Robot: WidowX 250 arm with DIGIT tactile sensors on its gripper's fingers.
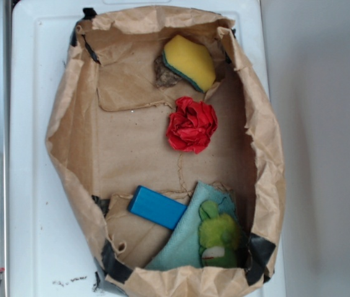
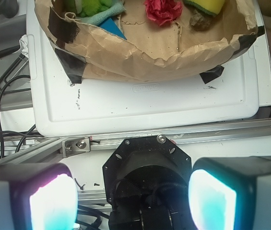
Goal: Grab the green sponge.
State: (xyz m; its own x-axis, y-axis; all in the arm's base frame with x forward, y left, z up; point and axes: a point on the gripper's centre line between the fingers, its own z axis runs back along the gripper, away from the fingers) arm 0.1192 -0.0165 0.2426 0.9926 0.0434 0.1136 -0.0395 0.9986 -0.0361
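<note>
Nearest to us in the wrist view, the gripper [image 2: 133,196] hangs outside the bag with its two pale glowing pads [image 2: 53,203] spread wide and nothing between them. It sits back over the black round robot base [image 2: 147,167] and the aluminium rail [image 2: 125,140], so we judge the reach has not begun.

Beyond the rail lies the white plastic tray [image 2: 149,103], and on it the crumpled brown paper bag [image 1: 75,124], rolled down into an open basin and held at its corners with black tape [image 1: 113,263], presumably so its walls stay low enough to reach over.

In the exterior view, the bottom end of the bag holds a light teal cloth [image 1: 184,241] with a fuzzy lime-green plush toy [image 1: 218,238] lying on it, and a blue rectangular block [image 1: 157,207] just beside the cloth on its left. Mid-bag sits a red crumpled fabric flower [image 1: 191,125], apart from both groups.

At the top end rests the green sponge [image 1: 190,62], yellow foam face up, its thin dark green scouring layer showing along the lower edge. It leans on a small brownish lump [image 1: 165,73] that we cannot identify and sits close to the bag's upper right wall. We judge the tilt and the nearby wall will crowd the descent.
</note>
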